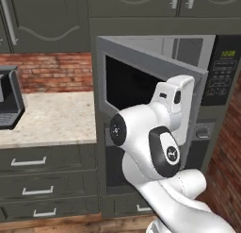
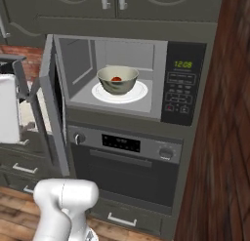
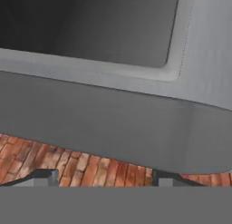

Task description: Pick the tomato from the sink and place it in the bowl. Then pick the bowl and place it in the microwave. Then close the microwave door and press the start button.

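My end effector (image 3: 102, 177) sits close against the microwave door (image 3: 113, 123), its two dark fingertips (image 3: 43, 177) standing well apart with nothing between them — the jaws are wide and hold nothing. Just past the tips, in the hand view, runs the brushed silver frame of the door with the edge of its dark glass window beyond, and a strip of red brick wall (image 3: 68, 162) shows between the tips and the frame.

From the left base view my white arm reaches up in front of the door (image 1: 141, 76), the hand pressed near its outer face; the door stands swung out at an angle, partly open. From the right base view the same door (image 2: 51, 103) hangs open to the left of the cavity.

Inside the microwave (image 2: 161, 79) the bowl (image 2: 117, 79) sits upright on the white turntable plate (image 2: 139, 94), and the tomato (image 2: 116, 79) lies inside the bowl — a small red spot against its whitish inside. The black keypad panel (image 2: 181, 86) with a lit green display is to the right of the cavity. Below the microwave is the oven (image 2: 127, 167) with its knobs and bar handle. To the left, a pale stone surface (image 1: 52, 119) runs along the brick wall above grey drawers (image 1: 42, 175)
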